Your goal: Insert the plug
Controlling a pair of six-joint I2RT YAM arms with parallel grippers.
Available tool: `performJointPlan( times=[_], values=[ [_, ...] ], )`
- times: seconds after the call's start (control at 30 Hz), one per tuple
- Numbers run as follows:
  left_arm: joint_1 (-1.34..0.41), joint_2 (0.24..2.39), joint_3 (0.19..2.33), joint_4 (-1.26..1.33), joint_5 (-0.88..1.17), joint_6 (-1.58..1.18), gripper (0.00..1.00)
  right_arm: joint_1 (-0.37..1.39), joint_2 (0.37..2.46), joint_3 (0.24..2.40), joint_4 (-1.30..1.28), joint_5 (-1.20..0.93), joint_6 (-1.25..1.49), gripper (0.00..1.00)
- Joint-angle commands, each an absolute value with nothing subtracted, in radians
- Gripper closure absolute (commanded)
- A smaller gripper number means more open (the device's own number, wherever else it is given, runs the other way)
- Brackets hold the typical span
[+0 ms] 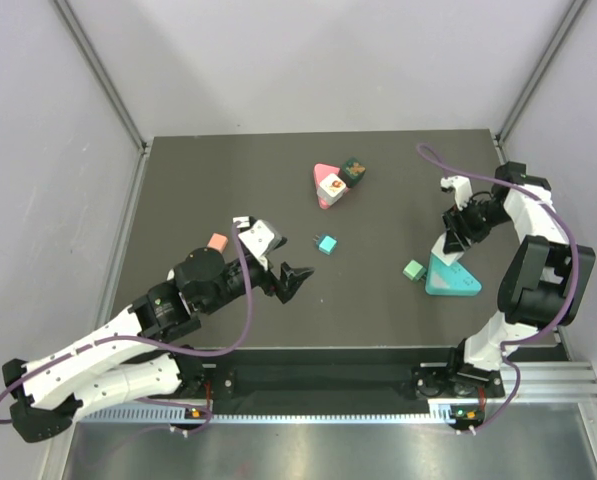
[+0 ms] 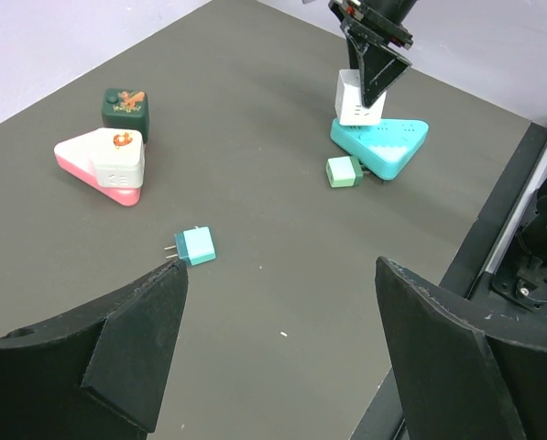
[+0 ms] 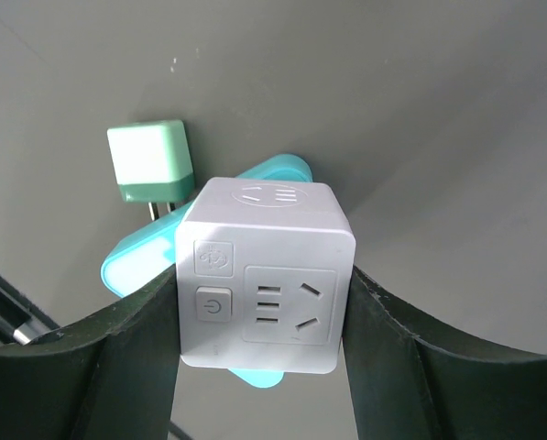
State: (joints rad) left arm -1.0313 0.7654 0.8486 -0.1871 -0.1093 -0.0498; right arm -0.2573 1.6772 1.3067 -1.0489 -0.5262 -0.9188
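Note:
My right gripper point(image 3: 264, 307) is shut on a white cube plug adapter point(image 3: 264, 275) and holds it on top of the teal triangular power strip point(image 3: 136, 257). This shows in the left wrist view too, with the white cube point(image 2: 358, 97) standing on the teal strip point(image 2: 383, 147), and in the top view, where the gripper point(image 1: 456, 235) is over the strip point(image 1: 453, 277). A small teal plug point(image 2: 196, 245) with metal prongs lies on the mat point(image 1: 326, 244). My left gripper point(image 1: 288, 278) is open and empty, just near of that plug.
A light green cube plug point(image 1: 413, 269) lies against the teal strip's left side. A pink and white triangular strip point(image 1: 328, 186) with a white cube and a dark green cube point(image 1: 354, 171) sit at the back centre. A pink block point(image 1: 217, 242) is by the left arm.

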Motion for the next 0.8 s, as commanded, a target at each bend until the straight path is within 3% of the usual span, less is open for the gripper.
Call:
performJointPlan(
  times=[0.0,0.5,0.77],
  values=[
    [-1.035,0.749,0.842,-0.140,-0.103,-0.051,0.12,-0.255,1.621,1.304,-1.066,-0.523,-0.914,1.00],
    [-1.037,0.749,0.844,-0.132,-0.080,-0.057,0.12,-0.252,1.669,1.206,-0.991,-0.592,-0.884,1.00],
    [-1.035,0.716,0.841,-0.132,-0.101,-0.055,0.13,-0.181,1.721,1.152,-0.959,-0.518,-0.879,1.00]
  ],
)
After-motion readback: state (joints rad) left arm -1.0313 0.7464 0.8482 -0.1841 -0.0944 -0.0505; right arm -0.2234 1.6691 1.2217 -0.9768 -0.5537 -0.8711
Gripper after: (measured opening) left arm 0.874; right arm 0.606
